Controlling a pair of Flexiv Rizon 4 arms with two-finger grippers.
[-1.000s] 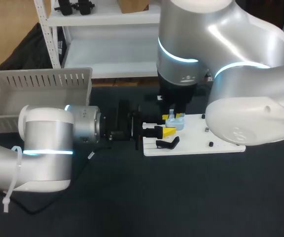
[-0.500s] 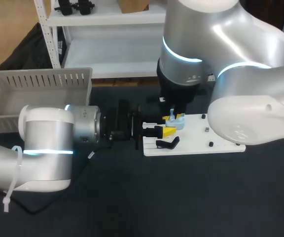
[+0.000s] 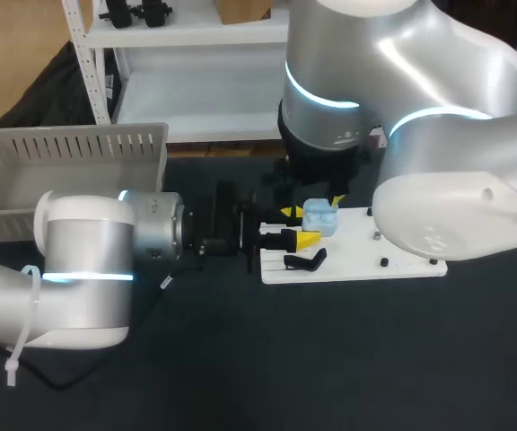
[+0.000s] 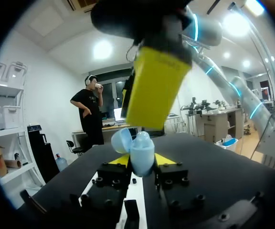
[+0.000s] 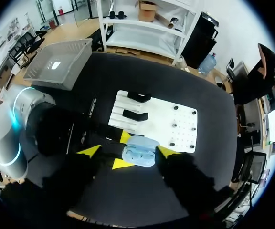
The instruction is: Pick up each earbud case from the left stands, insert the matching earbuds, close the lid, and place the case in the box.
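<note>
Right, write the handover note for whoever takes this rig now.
Left tool: shut on the case, held up at the white board's edge, lid open.
Right tool: open, above the case, not touching it.
Box: at the table's far left.
Done: case picked up. The earbuds are in.
Left: close the lid, place the case in the box.

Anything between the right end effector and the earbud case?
Nothing visible. The open right end effector hangs directly above the earbud case, its yellow tips either side, while the left end effector grips the case over the white plate.
</note>
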